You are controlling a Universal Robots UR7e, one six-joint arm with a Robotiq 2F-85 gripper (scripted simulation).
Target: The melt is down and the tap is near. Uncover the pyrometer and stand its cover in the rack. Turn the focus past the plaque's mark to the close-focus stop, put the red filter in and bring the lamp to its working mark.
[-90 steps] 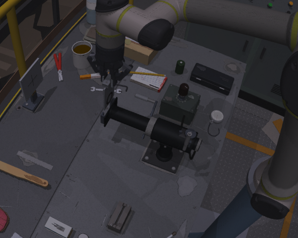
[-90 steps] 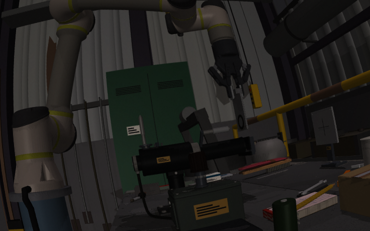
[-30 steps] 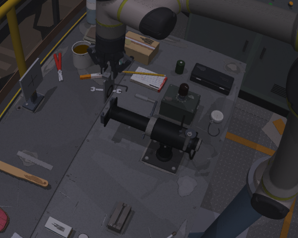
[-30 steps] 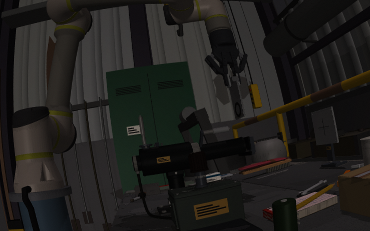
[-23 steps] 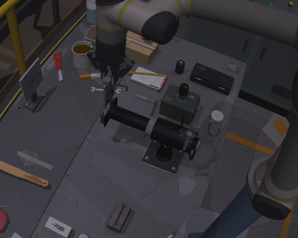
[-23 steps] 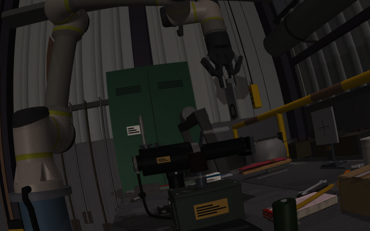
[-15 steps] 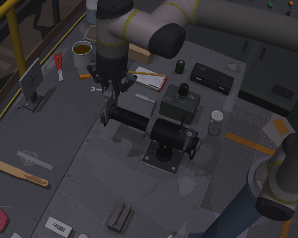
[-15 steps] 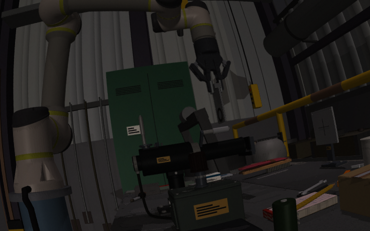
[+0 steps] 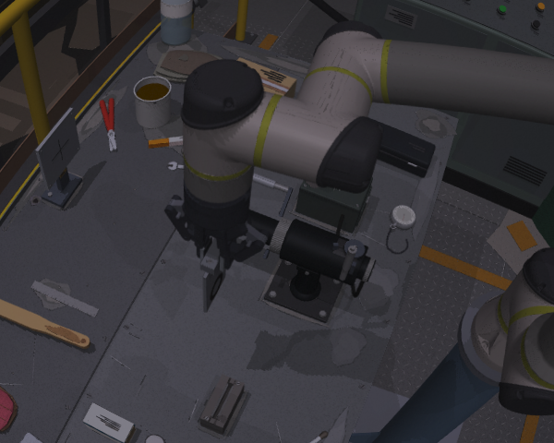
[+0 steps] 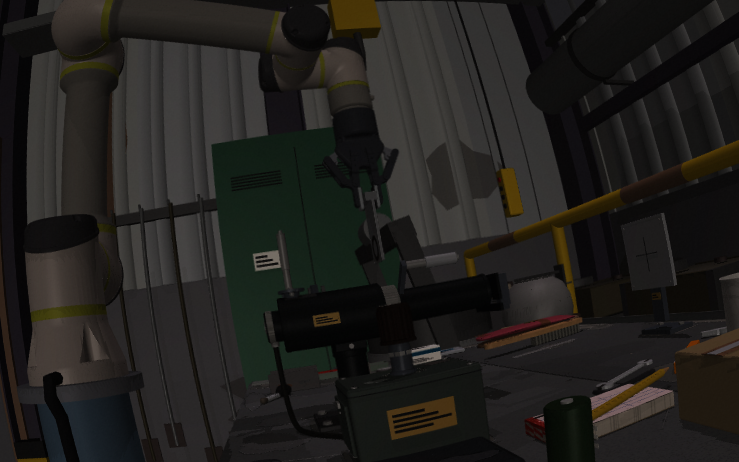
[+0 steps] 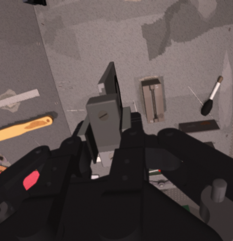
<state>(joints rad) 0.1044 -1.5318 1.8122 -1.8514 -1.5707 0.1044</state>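
Note:
The pyrometer's cover [image 9: 212, 280] [image 10: 373, 238] [image 11: 108, 105], a thin grey plate with a tab, hangs edge-down from my gripper [image 9: 210, 260] [image 10: 367, 198] [image 11: 108, 143], whose fingers are closed on the tab in the wrist camera. It is in the air above the bench, beside the open front end of the black pyrometer [image 9: 311, 250] [image 10: 383, 313] on its stand. The slotted rack [image 9: 222, 404] [image 11: 152, 99] lies on the bench, nearer the bench's front edge than the cover. The green lamp box [image 9: 332, 202] [image 10: 415, 411] sits behind the pyrometer.
My arm [image 9: 344, 100] reaches over the bench. A cardboard box [image 10: 731, 376], a white cup [image 9: 152, 101], red pliers [image 9: 109, 123], a target card [image 9: 59, 151], a wooden stick [image 9: 36, 322] and a brush [image 11: 210, 96] lie around.

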